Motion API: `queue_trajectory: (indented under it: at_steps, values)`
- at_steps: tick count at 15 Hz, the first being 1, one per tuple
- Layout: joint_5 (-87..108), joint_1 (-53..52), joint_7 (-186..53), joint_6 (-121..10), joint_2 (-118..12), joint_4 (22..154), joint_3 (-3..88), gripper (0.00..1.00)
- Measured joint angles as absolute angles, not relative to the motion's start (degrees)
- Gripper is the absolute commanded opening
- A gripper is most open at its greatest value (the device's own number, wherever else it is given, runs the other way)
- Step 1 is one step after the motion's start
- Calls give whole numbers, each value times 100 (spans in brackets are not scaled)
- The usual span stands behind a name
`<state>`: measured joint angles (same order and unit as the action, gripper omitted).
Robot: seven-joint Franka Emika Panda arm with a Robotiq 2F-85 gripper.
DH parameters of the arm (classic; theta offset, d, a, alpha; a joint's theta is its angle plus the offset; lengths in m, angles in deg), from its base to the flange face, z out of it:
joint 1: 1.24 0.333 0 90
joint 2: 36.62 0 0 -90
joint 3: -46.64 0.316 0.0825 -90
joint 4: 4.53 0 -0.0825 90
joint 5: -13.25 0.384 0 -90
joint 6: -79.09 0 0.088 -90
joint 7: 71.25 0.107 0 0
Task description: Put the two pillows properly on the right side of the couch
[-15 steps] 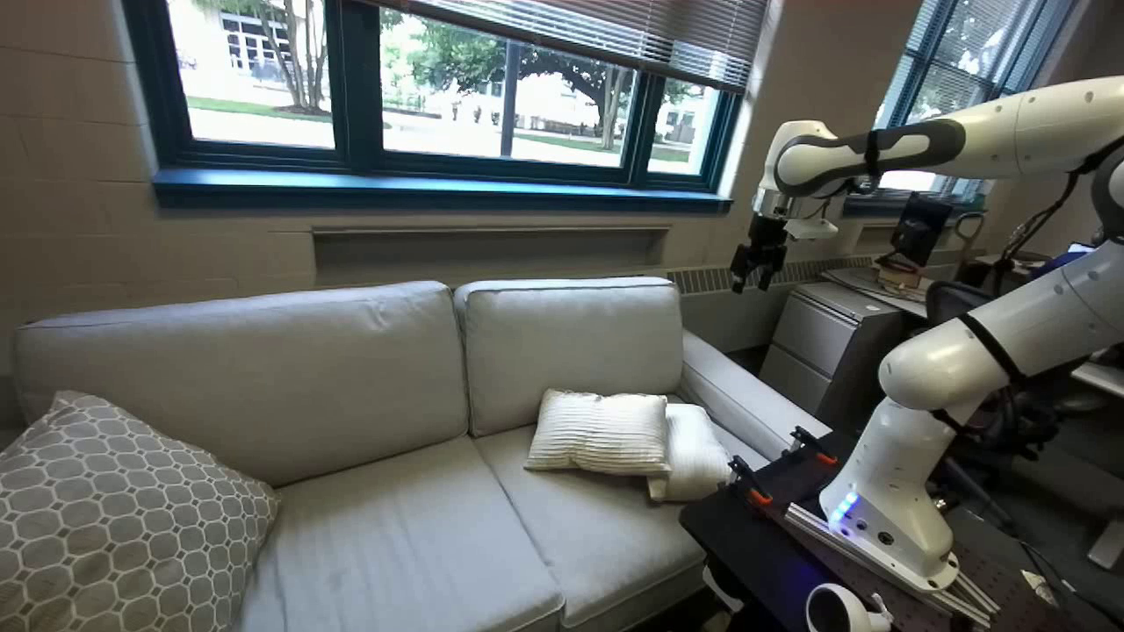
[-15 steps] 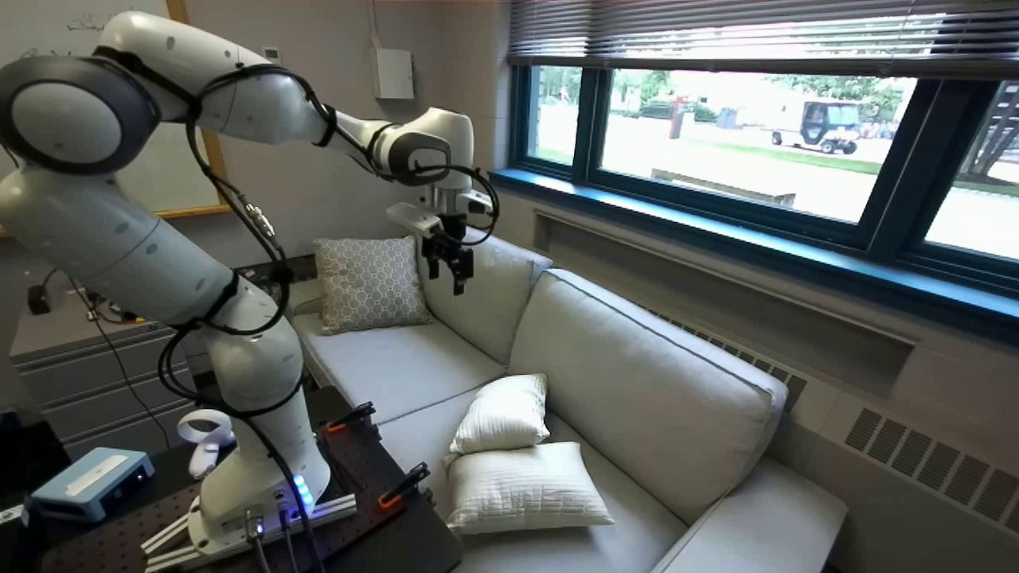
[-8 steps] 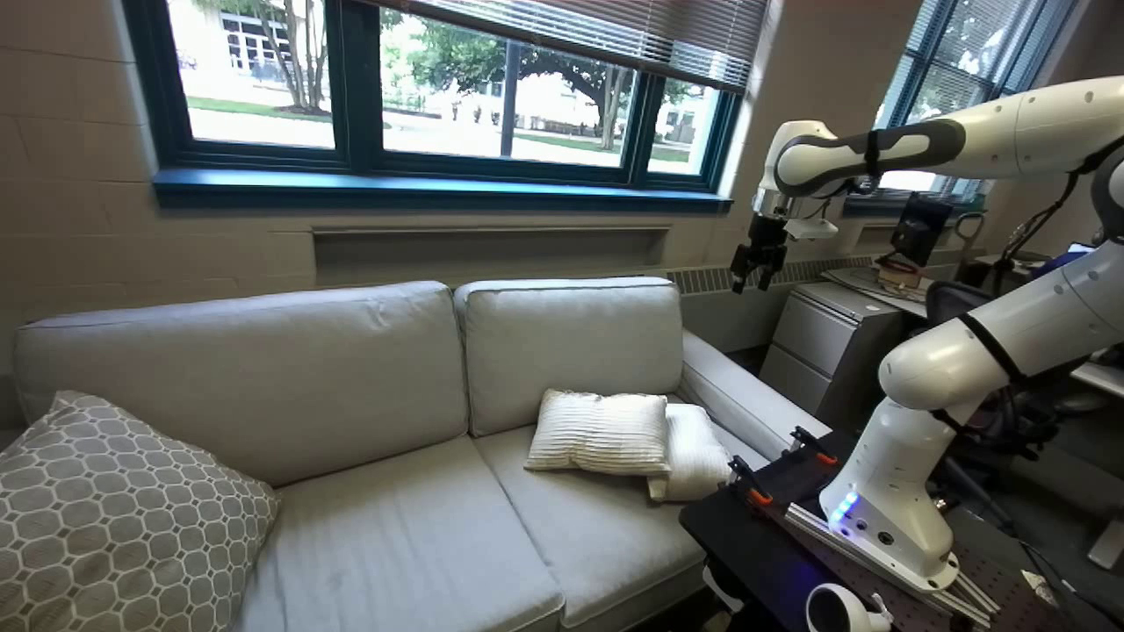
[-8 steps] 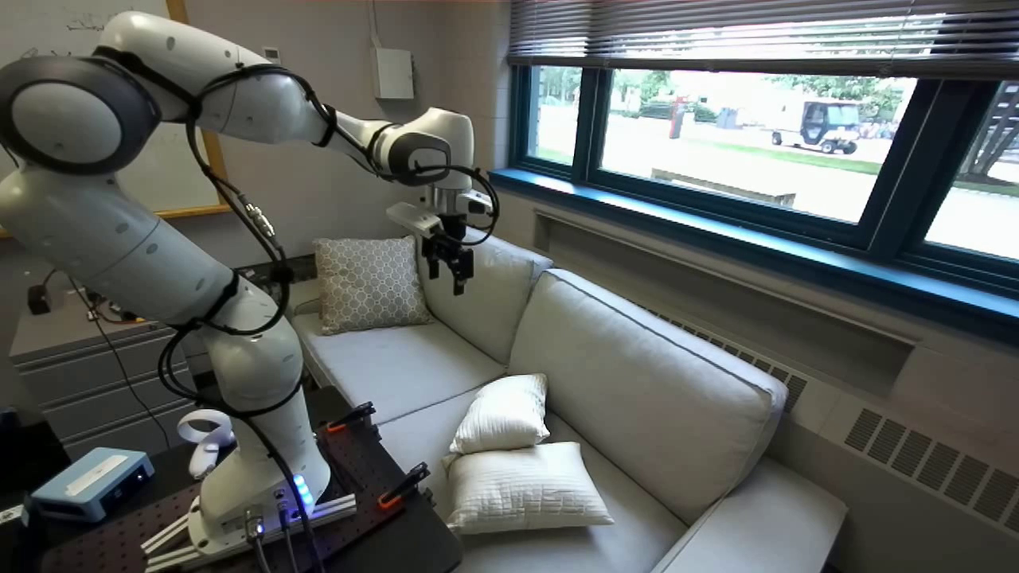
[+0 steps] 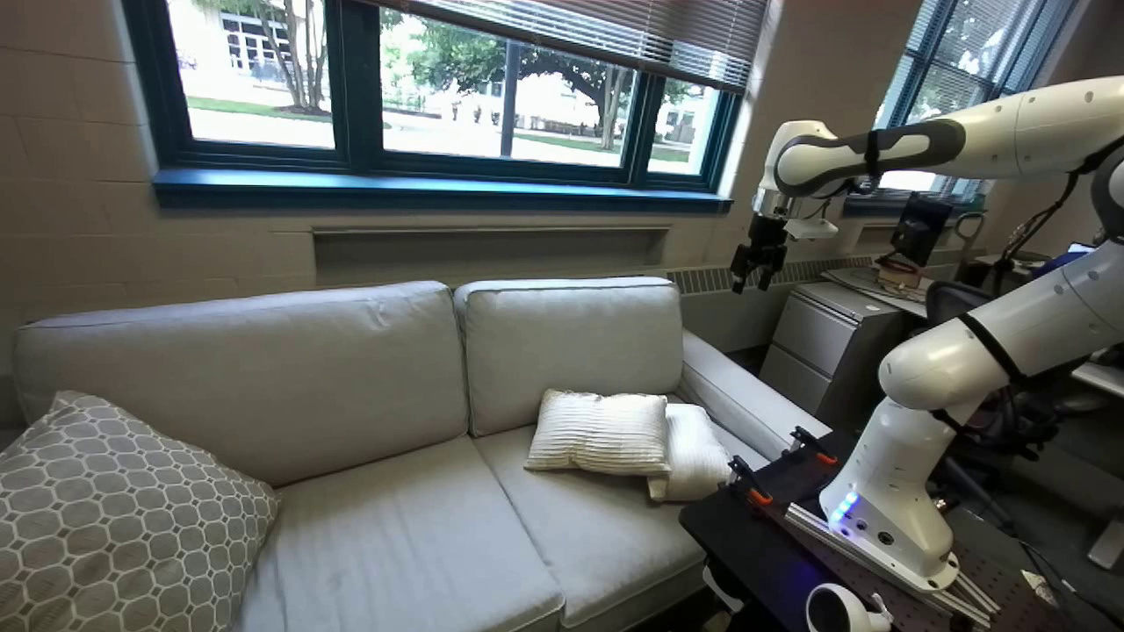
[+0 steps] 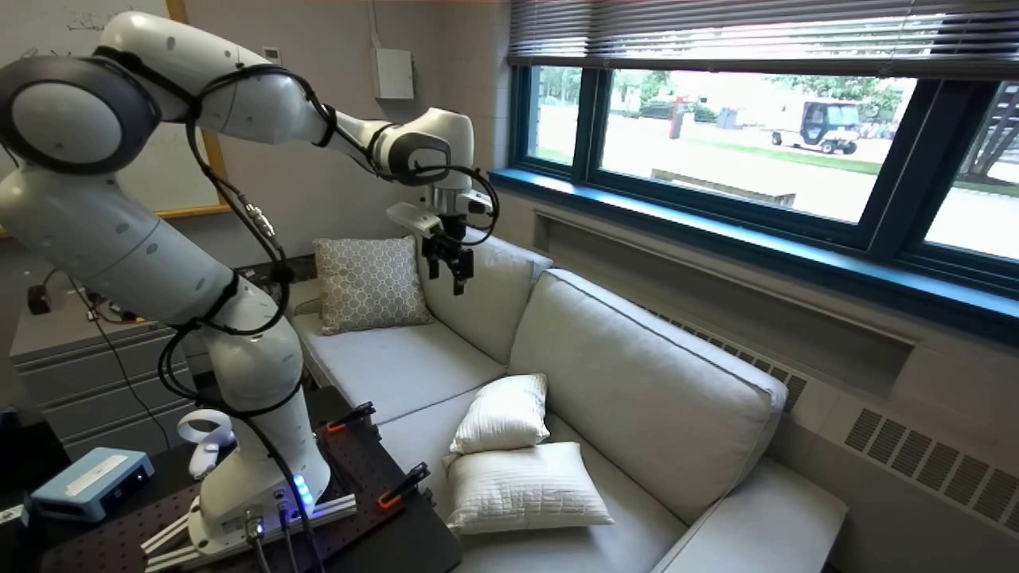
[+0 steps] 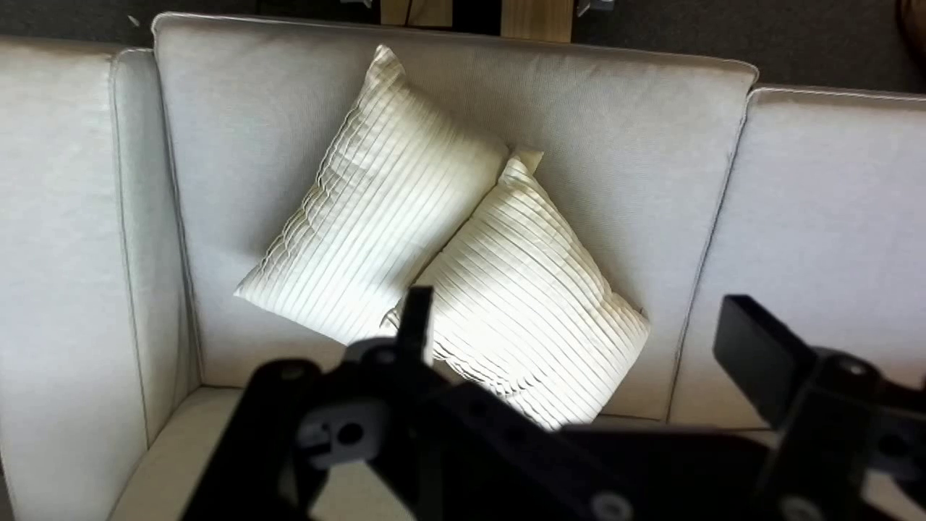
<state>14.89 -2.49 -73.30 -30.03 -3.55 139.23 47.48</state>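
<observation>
The gripper (image 7: 579, 318) is released, its fingers (image 7: 759, 354) spread wide, and hangs well above the couch (image 5: 378, 535). Taking twelve as the top of each view, the upper pillow (image 5: 597, 434) and the lower pillow (image 5: 689, 461) lie together on the seat (image 5: 597, 535) at the couch's three o'clock end in an exterior view. There the gripper hangs between one and two o'clock of the pair. In the wrist view the lower pillow lies slanted toward ten o'clock of the upper pillow, which overlaps its edge; a finger covers part of the upper one. The armrest (image 7: 58, 253) runs along the nine o'clock side, near the lower pillow's corner and apart from it. The grey pillow (image 6: 372, 284) leans at the couch's other end, well apart, between ten and eleven o'clock of the pair in an exterior view. There the arm (image 6: 255, 358) stands on the table (image 6: 398, 529), its base (image 6: 227, 489) near nine o'clock of the pair, with a controller (image 6: 205, 460) just beside the base at ten o'clock. In an exterior view the window (image 5: 356, 88) is at twelve o'clock of the couch.
</observation>
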Motion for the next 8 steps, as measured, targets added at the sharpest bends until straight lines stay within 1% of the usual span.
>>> queue_trajectory:
  at_steps: [5,8]
  values:
    - [1568,-237,-7296,-3079,-411,13919,4752,100]
    - [2016,-151,-6868,-3726,-814,13857,4817,100]
